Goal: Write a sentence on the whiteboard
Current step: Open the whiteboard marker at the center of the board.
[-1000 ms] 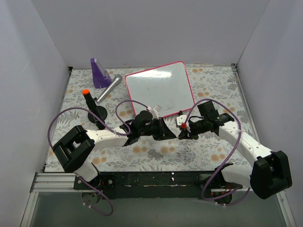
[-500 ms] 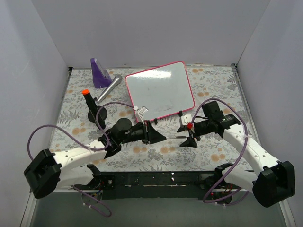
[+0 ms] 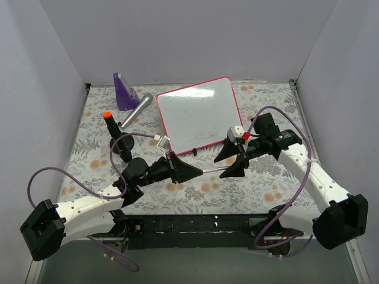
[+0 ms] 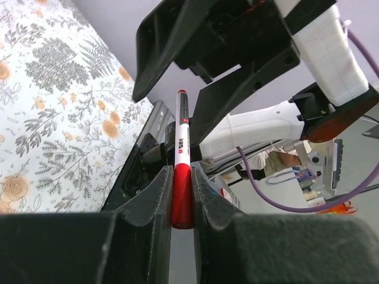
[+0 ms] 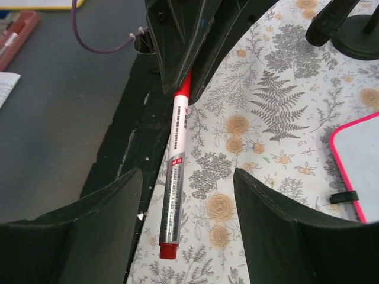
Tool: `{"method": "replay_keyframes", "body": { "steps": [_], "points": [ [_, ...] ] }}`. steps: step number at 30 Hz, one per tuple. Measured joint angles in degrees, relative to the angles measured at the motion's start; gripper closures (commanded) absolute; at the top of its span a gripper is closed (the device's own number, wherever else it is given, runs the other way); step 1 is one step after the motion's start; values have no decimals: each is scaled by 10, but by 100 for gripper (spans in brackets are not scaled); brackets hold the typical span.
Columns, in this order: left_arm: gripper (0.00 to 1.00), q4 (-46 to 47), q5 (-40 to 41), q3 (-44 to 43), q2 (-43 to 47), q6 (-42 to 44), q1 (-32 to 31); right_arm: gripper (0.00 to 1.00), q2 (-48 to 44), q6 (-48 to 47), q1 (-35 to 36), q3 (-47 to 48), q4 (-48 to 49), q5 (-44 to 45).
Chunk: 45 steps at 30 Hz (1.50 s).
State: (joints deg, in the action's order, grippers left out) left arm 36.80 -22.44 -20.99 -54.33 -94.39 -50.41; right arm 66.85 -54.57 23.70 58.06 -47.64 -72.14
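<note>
Red at both ends, the slim white plastic marker pen [image 4: 179,148] is pinched by its base between the left gripper's [image 3: 188,172] black fingers, while the right gripper [image 3: 230,162] stands spread wide either side of its far end. The glossy, pink-framed rectangular whiteboard [image 3: 201,112] lies at upper centre of the overhead view; any writing on it cannot be made out.

The top camera looked down from behind the arms [image 3: 89,204] — the wrist cameras faced each other, close, sharing the pen [image 4: 181,157].
</note>
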Motion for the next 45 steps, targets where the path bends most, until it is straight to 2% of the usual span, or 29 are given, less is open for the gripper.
{"method": "replay_keyframes", "body": {
  "steps": [5,8,10,13,14,15,18,19,20,21,23,25,36,45],
  "points": [
    [100,33,2,0,0,-14,0,42,10,77,4,-1,36,-12],
    [100,44,6,1,0,-21,0,60,10,111,7,-2,59,-17],
    [100,51,9,3,0,-24,0,66,10,131,9,-4,72,-19],
    [100,56,17,12,-1,-28,1,84,10,162,15,-10,90,-22],
    [100,57,20,15,-1,-30,1,97,10,171,16,-13,97,-23],
    [100,58,22,16,-1,-32,1,99,10,178,18,-16,102,-23],
    [100,61,26,19,-1,-37,1,99,12,195,18,-18,110,-22],
    [100,62,28,19,-1,-38,1,93,12,200,18,-18,114,-22],
    [100,64,30,20,-1,-40,1,82,12,204,18,-18,118,-22],
    [100,66,31,21,-1,-41,1,77,12,208,19,-18,121,-22],
    [100,72,34,25,-1,-44,1,69,12,216,20,-21,127,-23],
    [100,74,35,26,-3,-46,1,66,12,221,20,-25,132,-28],
    [100,89,43,29,-16,-51,1,68,29,248,38,-27,159,-38],
    [100,78,45,29,-26,-46,1,71,38,261,45,-27,163,-7]
  ]
}}
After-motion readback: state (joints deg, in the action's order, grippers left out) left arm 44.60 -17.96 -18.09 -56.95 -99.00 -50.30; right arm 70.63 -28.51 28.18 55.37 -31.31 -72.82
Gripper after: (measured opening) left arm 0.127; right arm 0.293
